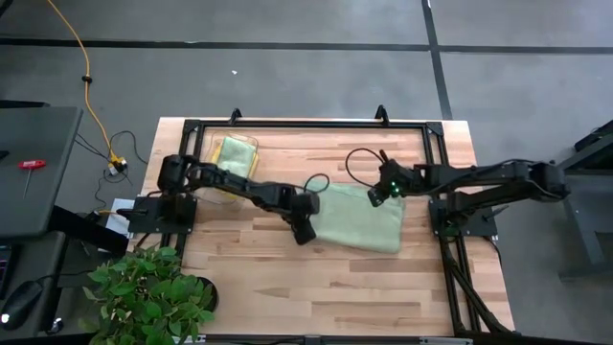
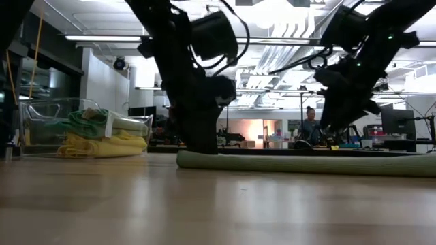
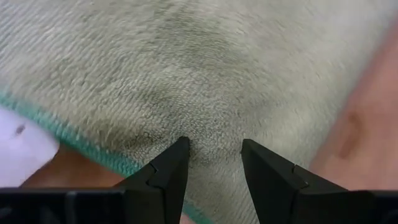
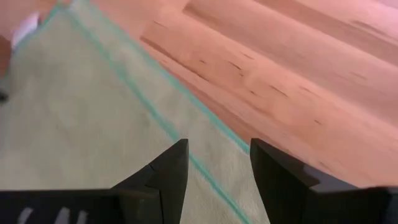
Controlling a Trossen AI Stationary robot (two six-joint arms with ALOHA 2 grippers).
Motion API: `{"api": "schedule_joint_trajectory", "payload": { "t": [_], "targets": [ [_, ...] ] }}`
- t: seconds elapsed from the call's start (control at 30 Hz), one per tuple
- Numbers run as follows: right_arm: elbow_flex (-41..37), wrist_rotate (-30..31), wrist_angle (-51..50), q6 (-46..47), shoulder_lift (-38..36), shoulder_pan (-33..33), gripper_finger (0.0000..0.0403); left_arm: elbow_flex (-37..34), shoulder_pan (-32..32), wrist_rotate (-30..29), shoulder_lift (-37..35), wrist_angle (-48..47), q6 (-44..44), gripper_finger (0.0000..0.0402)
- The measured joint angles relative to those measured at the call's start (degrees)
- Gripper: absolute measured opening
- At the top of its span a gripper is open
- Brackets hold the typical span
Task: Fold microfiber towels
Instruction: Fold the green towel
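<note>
A pale sage green microfiber towel (image 1: 359,218) lies flat and folded over on the wooden table's middle, with a teal stitched edge (image 3: 74,140). My left gripper (image 1: 305,230) is open and points steeply down at the towel's left end (image 3: 217,74), its fingertips close over the cloth. My right gripper (image 1: 378,196) is open and hovers over the towel's far right corner, its fingers astride the stitched edge (image 4: 205,177), clear of the cloth in the low view (image 2: 334,139). My left gripper stands open over the towel's left end (image 3: 214,134), coming from above. Whether its fingertips (image 3: 177,152) touch the cloth, I cannot tell.
A clear container (image 1: 235,153) at the far left holds folded yellow and green towels (image 2: 95,133). A leafy plant (image 1: 153,292) stands at the near left corner. Black frame rails (image 1: 306,125) border the table. A person (image 2: 310,122) sits far off in the room.
</note>
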Motion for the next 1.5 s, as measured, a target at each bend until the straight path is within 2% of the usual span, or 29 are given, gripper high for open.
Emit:
{"api": "schedule_joint_trajectory", "payload": {
  "t": [0.27, 0.47, 0.7, 0.77, 0.93, 1.07, 1.27, 1.5],
  "targets": [
    [0.0, -5.0, 8.2, -5.5, 3.1, -3.8, 0.0165, -0.1, -8.3, 0.5, -0.3, 0.2, -8.4, 0.0140],
    [0.0, -6.2, 13.2, -7.9, 3.5, -3.9, 0.0165, -0.4, -9.7, -0.5, -4.5, -1.8, -11.1, 0.0140],
    [0.0, -6.5, 13.9, -7.8, 2.7, -3.9, 0.0165, -0.3, -4.8, -16.6, -15.4, -7.5, -3.6, 0.0140],
    [0.0, -6.8, 13.8, -7.0, 2.7, -3.9, 0.0165, -0.2, -2.8, -17.8, -17.5, -7.7, -3.0, 0.0140],
    [0.0, -9.4, 13.7, -4.8, 2.7, -3.9, 0.0165, -0.2, 2.7, -13.0, -17.4, -12.0, -3.5, 0.0143],
    [0.0, -11.2, 13.6, -4.8, 2.7, -3.9, 0.0165, -0.3, 5.9, -7.5, -13.8, -14.6, -3.4, 0.0153],
    [0.0, -11.6, 13.2, -3.4, 2.8, -3.9, 0.0165, -0.1, 8.1, -0.6, -9.1, -12.2, -7.5, 0.0185],
    [0.0, -11.7, 13.4, -3.2, 2.8, -3.9, 0.0165, -0.2, 8.6, -0.7, -7.3, -13.0, -13.0, 0.0232]
  ]
}}
